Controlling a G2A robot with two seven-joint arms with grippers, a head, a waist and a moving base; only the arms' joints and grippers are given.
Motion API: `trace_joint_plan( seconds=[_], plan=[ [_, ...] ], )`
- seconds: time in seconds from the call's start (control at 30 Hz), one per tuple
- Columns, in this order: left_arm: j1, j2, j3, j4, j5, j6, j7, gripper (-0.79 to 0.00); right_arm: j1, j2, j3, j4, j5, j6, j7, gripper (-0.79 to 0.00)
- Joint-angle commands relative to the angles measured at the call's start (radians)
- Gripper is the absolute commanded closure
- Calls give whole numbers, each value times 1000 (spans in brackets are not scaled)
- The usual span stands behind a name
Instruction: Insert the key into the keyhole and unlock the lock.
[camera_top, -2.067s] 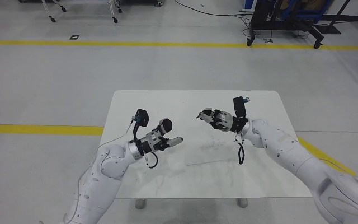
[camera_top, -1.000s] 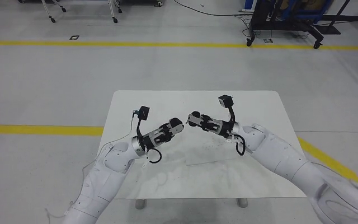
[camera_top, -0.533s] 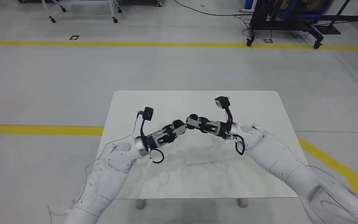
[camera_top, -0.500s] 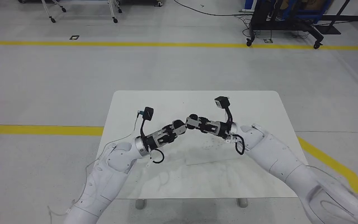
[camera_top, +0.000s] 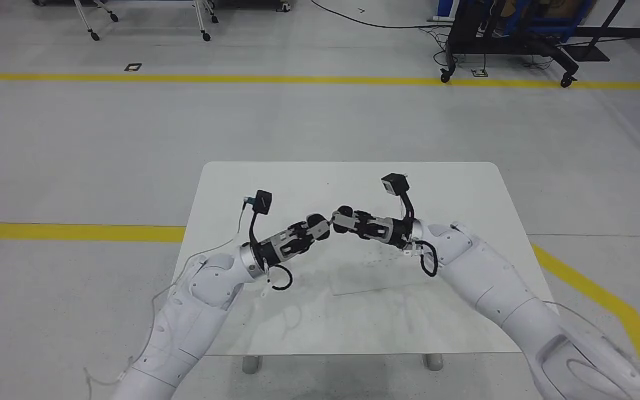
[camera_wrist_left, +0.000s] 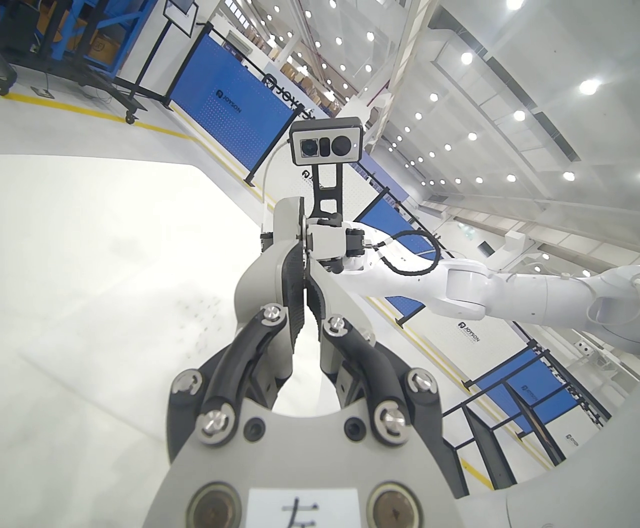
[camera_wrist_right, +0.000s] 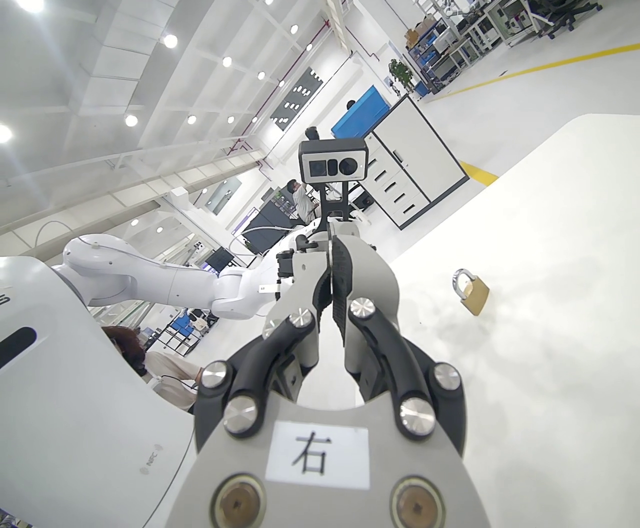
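The left gripper (camera_wrist_left: 303, 247) and the right gripper (camera_wrist_right: 332, 252) meet tip to tip in the air above the middle of the white table (camera_top: 460, 190). The left gripper has its 2 fingers brought together, with the ribbed pads almost touching along their length. Whether something thin is pinched between them I cannot tell. The right gripper is closed in the same manner, pad against pad, and here also I cannot tell if it holds anything. In the left wrist view the tips of the right gripper stand just in front of the left one's tips (touching or nearly so). The brass padlock (camera_wrist_right: 471, 292) with its silver shackle lies on the table, well apart from both grippers.
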Motion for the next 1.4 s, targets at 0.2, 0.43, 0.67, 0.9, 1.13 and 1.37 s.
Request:
trace_joint_plan(
  seconds=[0.2, 0.43, 0.67, 0.9, 1.13, 1.37],
  plan=[
    [6, 5, -12, -9, 1, -22, 7, 0, -6, -4, 15, -4, -2, 0, 20, -785],
    [22, 14, -37, -11, -138, -64, -22, 0, -6, -4, 15, -4, -2, 0, 20, -785],
    [12, 24, -45, -1, -234, -63, -113, 0, -2, -2, 25, 0, -36, 14, 8, -785],
    [-5, 33, -38, -12, -144, -44, -191, 0, 8, 45, 129, -73, -519, 65, -32, -785],
    [-21, 38, -6, -29, -11, -22, -239, 0, -72, 95, 215, -187, -612, 63, 20, -785],
    [-37, 40, 16, -25, 58, -7, -251, 0, -99, 112, 223, -220, -529, 38, 87, -397]
  ],
)
